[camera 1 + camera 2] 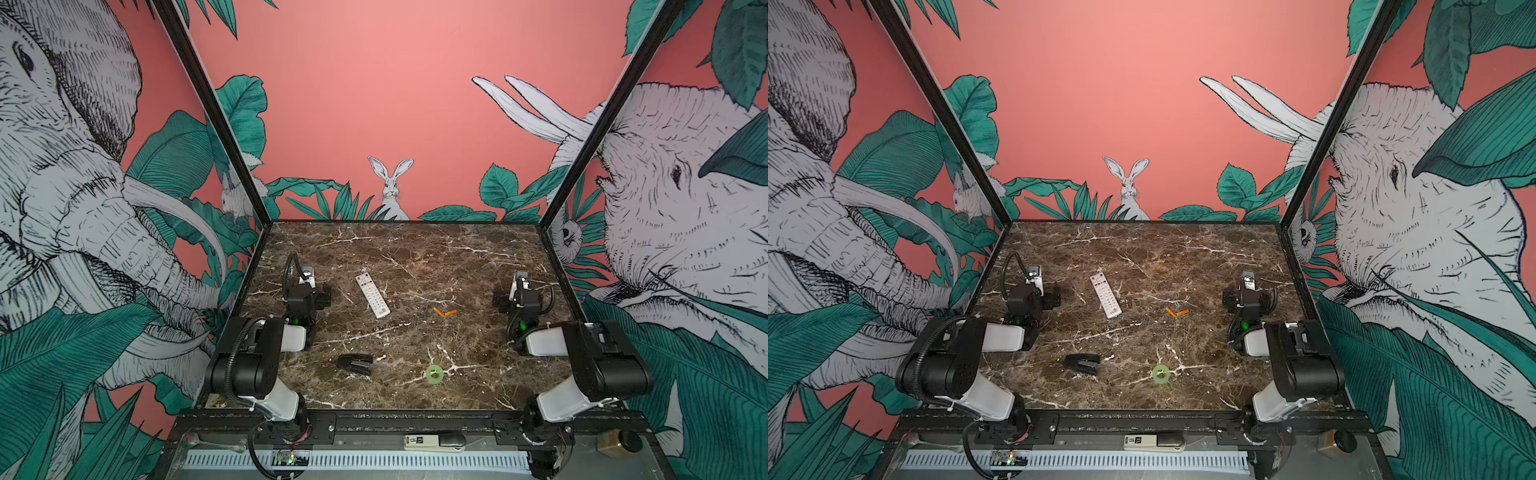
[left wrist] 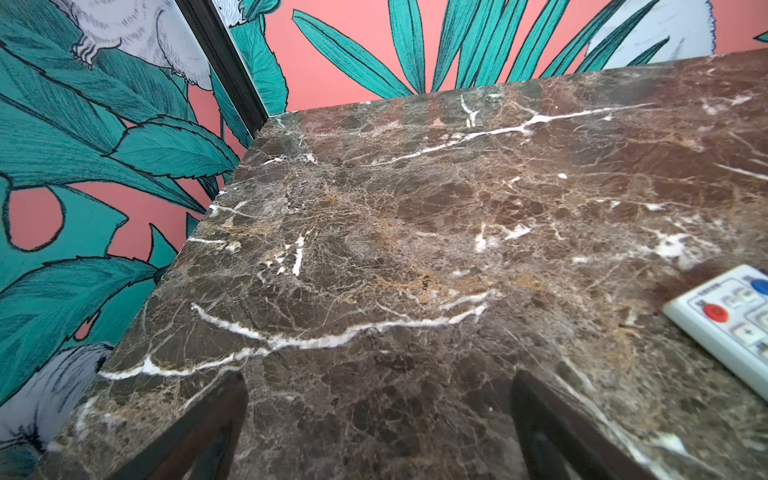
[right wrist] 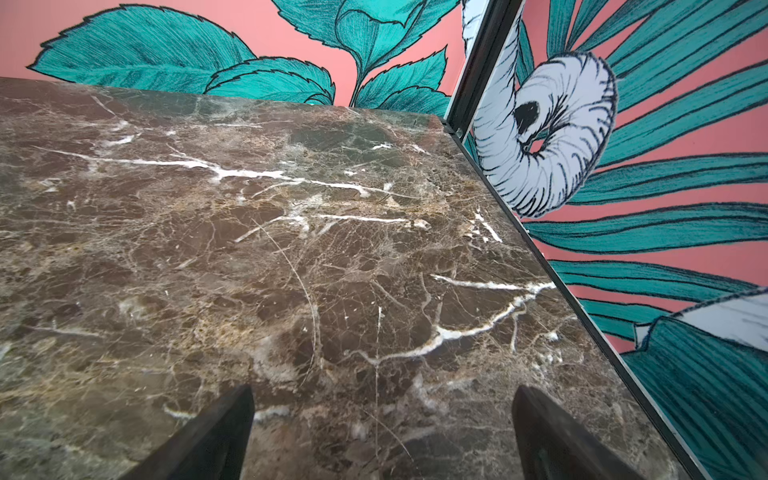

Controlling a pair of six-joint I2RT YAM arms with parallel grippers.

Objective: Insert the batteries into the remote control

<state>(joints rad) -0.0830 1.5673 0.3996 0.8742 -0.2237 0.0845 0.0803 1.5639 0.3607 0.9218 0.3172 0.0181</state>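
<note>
White and slim, the remote control (image 1: 372,295) lies face up on the brown marble desk (image 1: 419,253), left of centre in both top views. Its long axis runs on a diagonal: the end with the red and blue buttons points toward the far left, and the end with the red logo points toward the near centre. With the rows of buttons facing up, the plain back is against the desk, so it probably has to be turned over before anything can go in.

The left end effector (image 2: 380,376) is released, with its jaws spread wide over bare marble and nothing between them. The remote control sits just to its inner side, and its button end shows at the edge of the left wrist view. This arm is clearly the nearer one to it.

The batteries (image 1: 444,312), two thin orange cylinders, lie in a shallow V between the remote control's logo end and the right arm. Their near ends are close together, but whether they touch cannot be told.

The right end effector (image 3: 384,390) is also released and empty over bare desk. It stands nearer the batteries than the left one does, and they lie toward the centre from it and slightly nearer the front edge.
</note>
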